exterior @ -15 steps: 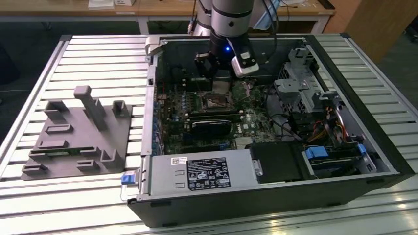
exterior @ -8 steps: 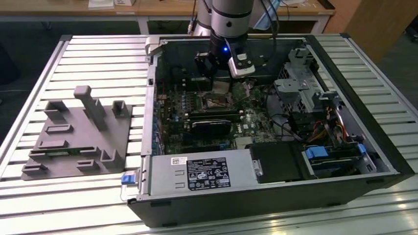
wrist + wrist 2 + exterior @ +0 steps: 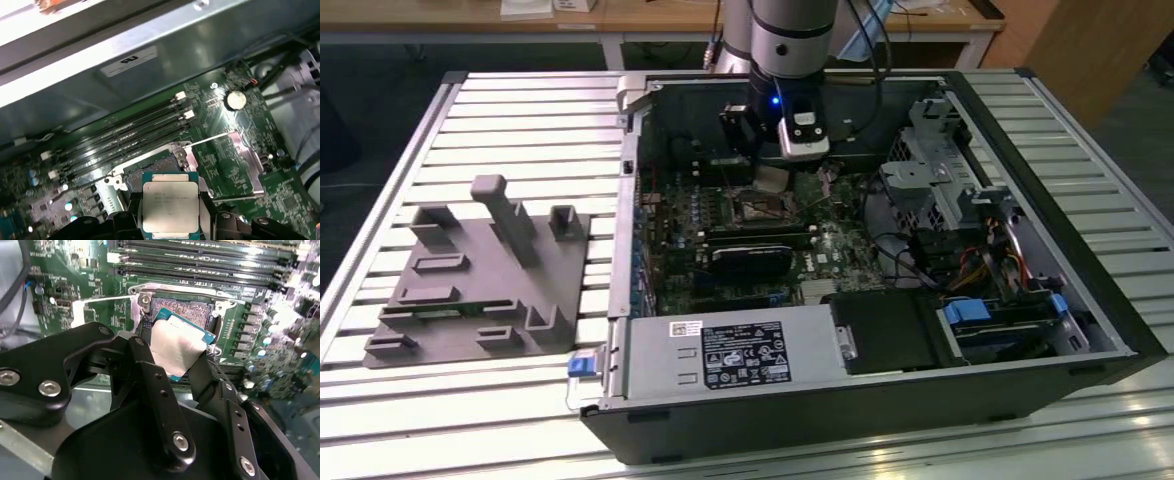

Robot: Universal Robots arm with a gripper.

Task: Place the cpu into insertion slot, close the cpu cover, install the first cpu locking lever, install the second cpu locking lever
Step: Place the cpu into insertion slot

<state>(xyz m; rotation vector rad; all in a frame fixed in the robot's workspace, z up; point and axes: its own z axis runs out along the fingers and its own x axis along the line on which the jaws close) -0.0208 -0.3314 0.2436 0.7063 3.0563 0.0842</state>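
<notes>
Cpu (image 3: pixel 177 347): flat square chip with a pale, matte silvery-beige metal face on a blue-green edged base.
Gripper (image 3: pixel 172 352): black jointed metal with silver screw heads. Two slim fingers (image 3: pixel 150 372) are closed onto opposite edges of the cpu, gripping it with its face outward.
Cpu position: clamped between the fingertips, tilted, held above the insertion slot (image 3: pixel 186 310) and not seated in it. In the exterior view it hangs just over the slot (image 3: pixel 761 208).
Insertion slot: square socket with a dark, fine-grained centre and a bright silver rim with screws, set in green circuit board.
Cpu cover (image 3: pixel 248 159): thin silvery sheet-metal frame, swung open and lying beside the slot.
Memory sockets (image 3: pixel 125 135): long, glossy black parallel bars near the slot.
Computer case (image 3: pixel 1067 300): black metal box, open on top, on a ribbed pale table (image 3: pixel 494 400).
</notes>
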